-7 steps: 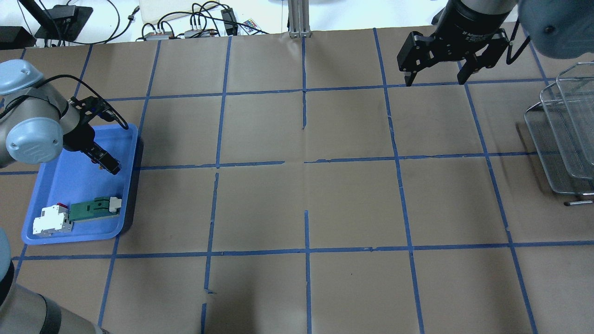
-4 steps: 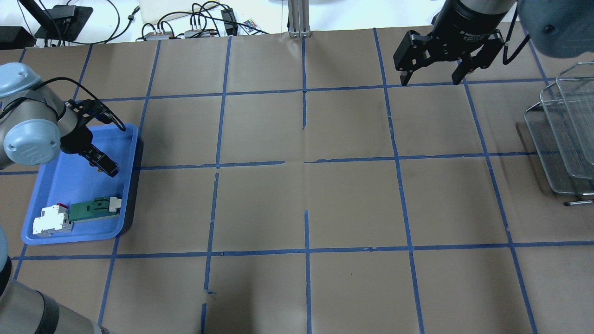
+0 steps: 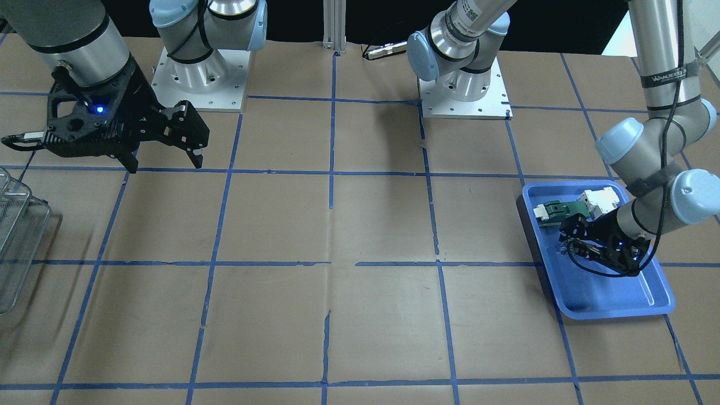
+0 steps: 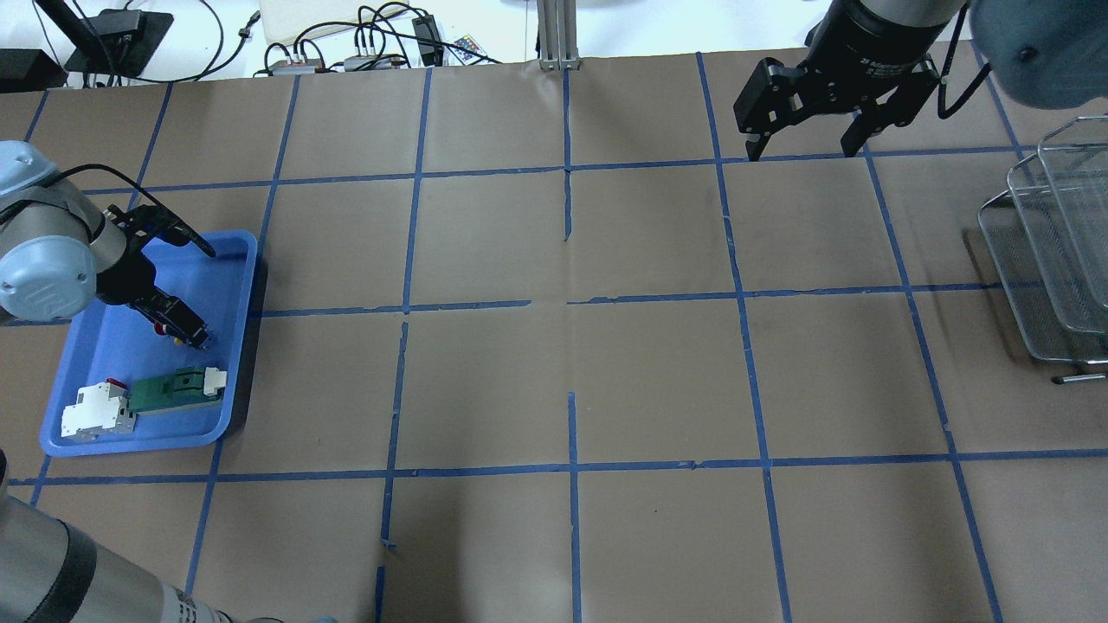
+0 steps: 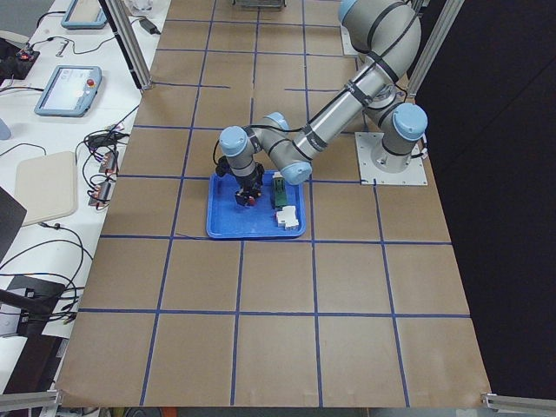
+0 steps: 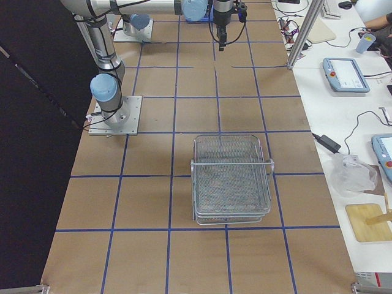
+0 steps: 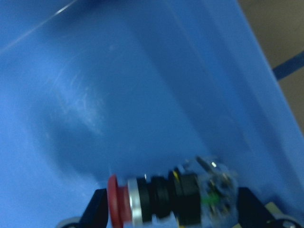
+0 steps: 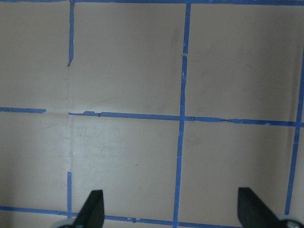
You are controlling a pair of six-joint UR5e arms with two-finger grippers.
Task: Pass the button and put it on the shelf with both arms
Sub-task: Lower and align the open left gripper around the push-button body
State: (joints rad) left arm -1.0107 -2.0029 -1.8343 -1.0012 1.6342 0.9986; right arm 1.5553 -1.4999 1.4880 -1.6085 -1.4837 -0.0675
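Observation:
The button (image 7: 171,204), with its red cap, black collar and clear block end, lies lengthwise between my left gripper's fingers in the blue tray (image 4: 112,359). Its red cap shows in the overhead view (image 4: 159,329). My left gripper (image 4: 186,333) is low in the tray, tilted, with its jaws open on either side of the button; I cannot tell if they touch it. My right gripper (image 4: 802,151) is open and empty, high over the far right of the table. The wire-mesh shelf (image 4: 1052,260) stands at the right edge, also seen in the exterior right view (image 6: 231,177).
A green-and-white flat part (image 4: 173,388) and a white block with a red side (image 4: 93,411) lie at the tray's near end, close to my left gripper. Cables and electronics (image 4: 363,43) lie beyond the table's far edge.
My left gripper has moved down and toward the near end of the tray, and the button's red cap now shows beside it. My right gripper has shifted slightly away.

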